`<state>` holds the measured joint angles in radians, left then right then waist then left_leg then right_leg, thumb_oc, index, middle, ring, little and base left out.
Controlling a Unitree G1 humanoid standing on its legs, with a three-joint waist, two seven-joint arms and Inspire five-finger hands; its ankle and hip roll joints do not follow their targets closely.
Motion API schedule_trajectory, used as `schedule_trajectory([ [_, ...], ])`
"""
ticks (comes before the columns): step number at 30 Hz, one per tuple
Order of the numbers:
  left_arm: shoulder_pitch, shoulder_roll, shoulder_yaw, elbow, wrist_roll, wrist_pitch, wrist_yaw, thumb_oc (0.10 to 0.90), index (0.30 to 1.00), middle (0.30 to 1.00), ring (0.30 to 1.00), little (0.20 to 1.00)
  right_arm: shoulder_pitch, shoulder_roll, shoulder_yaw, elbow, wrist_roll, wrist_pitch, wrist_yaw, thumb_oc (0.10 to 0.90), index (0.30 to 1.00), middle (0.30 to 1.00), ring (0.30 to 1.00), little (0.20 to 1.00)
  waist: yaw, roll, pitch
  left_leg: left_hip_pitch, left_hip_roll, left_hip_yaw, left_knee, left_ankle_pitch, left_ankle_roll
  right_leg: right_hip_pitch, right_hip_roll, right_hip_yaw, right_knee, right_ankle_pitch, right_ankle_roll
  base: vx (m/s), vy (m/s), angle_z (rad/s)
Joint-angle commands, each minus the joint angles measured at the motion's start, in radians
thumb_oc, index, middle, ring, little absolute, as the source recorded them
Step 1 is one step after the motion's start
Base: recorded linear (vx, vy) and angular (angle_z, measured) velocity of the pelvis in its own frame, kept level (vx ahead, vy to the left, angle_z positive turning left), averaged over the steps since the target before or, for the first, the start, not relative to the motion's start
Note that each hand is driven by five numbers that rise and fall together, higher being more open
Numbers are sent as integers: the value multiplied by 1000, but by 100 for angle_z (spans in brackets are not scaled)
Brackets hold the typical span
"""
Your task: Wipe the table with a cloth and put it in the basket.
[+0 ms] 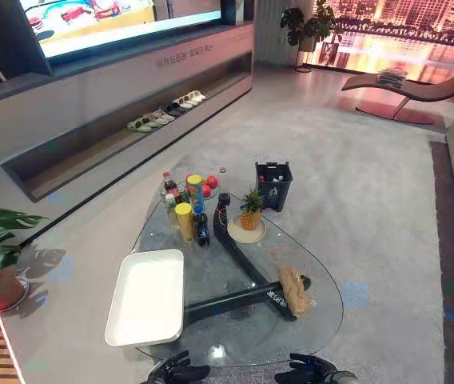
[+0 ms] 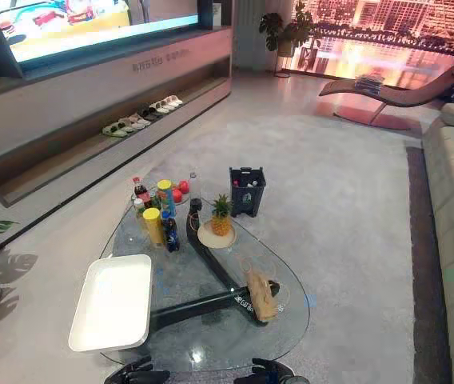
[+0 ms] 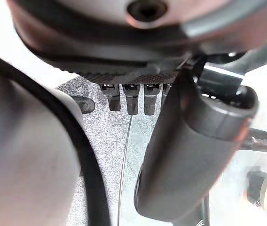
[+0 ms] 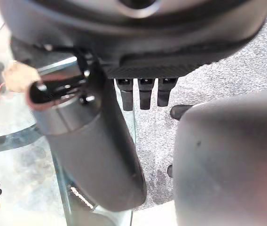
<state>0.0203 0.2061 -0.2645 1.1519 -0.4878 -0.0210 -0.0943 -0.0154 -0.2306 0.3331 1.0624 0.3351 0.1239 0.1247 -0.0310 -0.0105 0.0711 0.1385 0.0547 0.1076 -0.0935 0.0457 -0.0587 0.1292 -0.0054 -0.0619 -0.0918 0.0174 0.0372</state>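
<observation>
We log the cloth (image 1: 293,290) lying crumpled on the right side of the glass table (image 1: 235,336) (well apart from both hands). The dark basket (image 1: 274,185) stands on the carpet (image 1: 355,192) beyond the table. The left hand (image 1: 177,371) and right hand (image 1: 313,370) hang at the near edge, fingers (image 3: 131,99) loosely straight, empty.

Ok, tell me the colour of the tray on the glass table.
White, plain all over. The tray shows best in the left eye view.

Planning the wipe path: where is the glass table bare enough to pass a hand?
The table is bare between the white tray and the cloth, along the near edge. Its far end is crowded with bottles and the pineapple plate.
</observation>
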Motion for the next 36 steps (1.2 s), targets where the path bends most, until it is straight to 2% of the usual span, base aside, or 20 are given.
schedule_trajectory([
  [1,-83,-4,-32,-13,7,-6,10,800,900,900,900,900,-34,3,37,-46,21,2,-8,800,900,900,900,900,0,-13,48,18,-60,-14,6,-103,39,21,-32,-42,5,-37,52,45,413,-36],
  [21,-76,-15,-47,13,7,-24,-21,800,900,900,900,900,-47,10,25,45,8,-56,2,800,900,900,900,900,6,-4,36,22,-59,-16,6,-108,38,28,-35,-52,5,-45,52,0,3,-2],
  [29,-80,-18,-53,20,12,-27,-8,800,900,900,900,900,-51,8,26,59,-7,-127,-26,800,900,900,900,900,6,-4,41,23,-58,-14,6,-107,38,28,-32,-48,5,-45,50,0,0,0],
  [36,-64,-12,-42,0,7,-27,15,800,900,900,900,900,-54,-8,32,-19,15,-181,-51,800,900,900,900,900,9,-9,68,21,-54,-2,15,-105,37,19,-35,-50,11,-41,49,18,-3,0],
])
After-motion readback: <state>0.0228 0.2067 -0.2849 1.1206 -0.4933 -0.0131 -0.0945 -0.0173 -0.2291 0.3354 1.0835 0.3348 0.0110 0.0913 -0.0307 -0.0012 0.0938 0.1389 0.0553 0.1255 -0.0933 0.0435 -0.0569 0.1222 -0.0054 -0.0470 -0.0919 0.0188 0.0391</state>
